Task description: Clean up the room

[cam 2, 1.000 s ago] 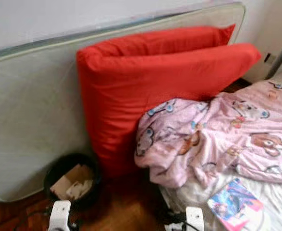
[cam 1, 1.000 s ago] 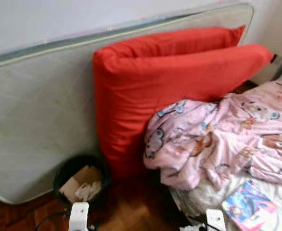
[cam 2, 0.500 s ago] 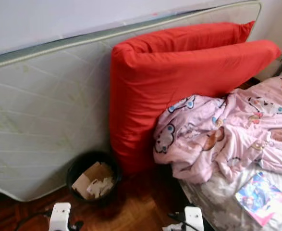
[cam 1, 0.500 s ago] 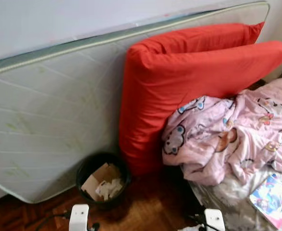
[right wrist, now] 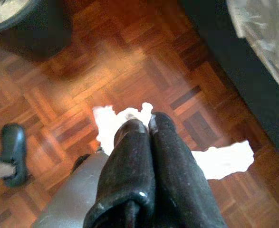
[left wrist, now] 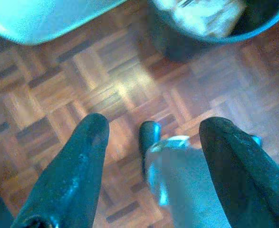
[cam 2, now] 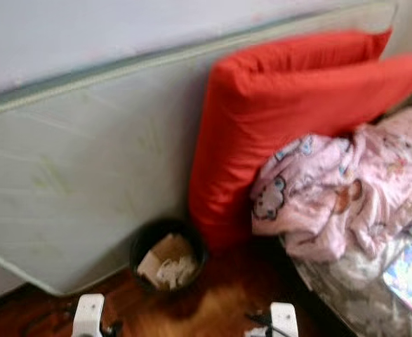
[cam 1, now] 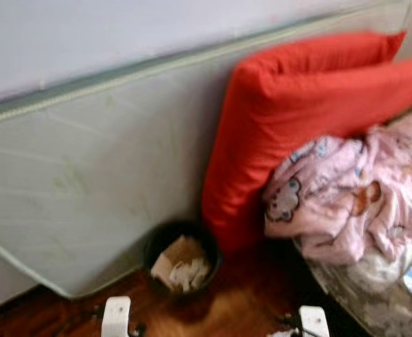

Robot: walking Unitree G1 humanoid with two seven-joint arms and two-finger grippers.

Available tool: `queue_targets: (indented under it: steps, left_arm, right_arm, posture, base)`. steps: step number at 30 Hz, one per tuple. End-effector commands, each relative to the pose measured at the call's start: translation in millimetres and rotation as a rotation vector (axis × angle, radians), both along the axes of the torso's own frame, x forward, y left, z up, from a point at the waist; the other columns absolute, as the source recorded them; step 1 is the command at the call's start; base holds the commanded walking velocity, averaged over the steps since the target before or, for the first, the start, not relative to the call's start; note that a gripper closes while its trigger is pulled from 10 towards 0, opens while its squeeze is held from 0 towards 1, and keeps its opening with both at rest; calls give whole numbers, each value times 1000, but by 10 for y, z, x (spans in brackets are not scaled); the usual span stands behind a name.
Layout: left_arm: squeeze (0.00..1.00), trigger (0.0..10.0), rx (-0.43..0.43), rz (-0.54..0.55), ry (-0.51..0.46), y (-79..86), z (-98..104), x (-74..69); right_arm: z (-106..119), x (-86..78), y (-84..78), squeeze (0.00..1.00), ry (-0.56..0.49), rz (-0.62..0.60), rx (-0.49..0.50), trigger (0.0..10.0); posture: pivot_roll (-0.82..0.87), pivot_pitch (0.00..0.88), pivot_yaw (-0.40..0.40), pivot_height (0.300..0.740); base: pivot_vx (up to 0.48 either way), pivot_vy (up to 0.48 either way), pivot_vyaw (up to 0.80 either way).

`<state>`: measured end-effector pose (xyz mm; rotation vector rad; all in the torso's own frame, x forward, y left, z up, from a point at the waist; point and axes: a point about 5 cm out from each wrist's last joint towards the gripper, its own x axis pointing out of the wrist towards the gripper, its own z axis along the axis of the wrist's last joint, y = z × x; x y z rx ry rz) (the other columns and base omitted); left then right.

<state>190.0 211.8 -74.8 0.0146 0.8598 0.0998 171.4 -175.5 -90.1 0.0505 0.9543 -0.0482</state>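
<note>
I have both arms low over the parquet floor (left wrist: 58,85), close in front of the black bin (cam 1: 182,261), which I use as my landmark. My left gripper (left wrist: 151,142) hangs with its two black fingers (left wrist: 77,166) spread wide apart, nothing between them, the floor and the bin's dark wall just beyond the tips. My right gripper (right wrist: 144,130) points down at the floor on the bed side of the bin; its fingers are pressed together and pinch a crumpled piece of white paper (right wrist: 220,159), which sticks out on both sides of the tips.

The bin stands on the floor and holds cardboard scraps (cam 1: 172,254) and crumpled paper (the head views are a little blurred, so I cannot make out more). Behind the bin a pale mattress (cam 1: 86,189) leans on its long edge against the wall. Just beside the bin a big red cushion (cam 1: 297,119) stands upright against that mattress. Beyond the cushion a pink cartoon-print blanket (cam 1: 346,200) lies bunched on the bed, its edge drooping toward the floor, and a colourful booklet (cam 2: 409,277) lies on the sheet further along.
</note>
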Motion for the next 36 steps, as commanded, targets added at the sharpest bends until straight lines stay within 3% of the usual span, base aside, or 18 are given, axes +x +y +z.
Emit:
queue_targets:
  steps: [1,10,26,36]
  left_arm:
    - [0,10000,1,8,26,10,-32,-60]
    - [0,10000,1,9,28,13,-36,-69]
    - [0,10000,0,-2,24,-9,-27,-42]
    - [0,10000,12,0,44,3,-44,-73]
  right_arm:
    - [-16,-34,14,0,10,-1,3,10000]
    - [-14,-27,20,0,8,2,4,10000]
    - [-7,-15,24,0,2,34,-3,10000]
    - [-6,-12,29,0,3,42,6,10000]
  posture:
    - [34,111,-29,740]
    - [34,111,-29,740]
    - [37,108,-32,740]
    - [35,107,-41,740]
  base:
    - [0,420,0]
    - [0,390,0]
    - [0,0,0]
    - [0,0,525]
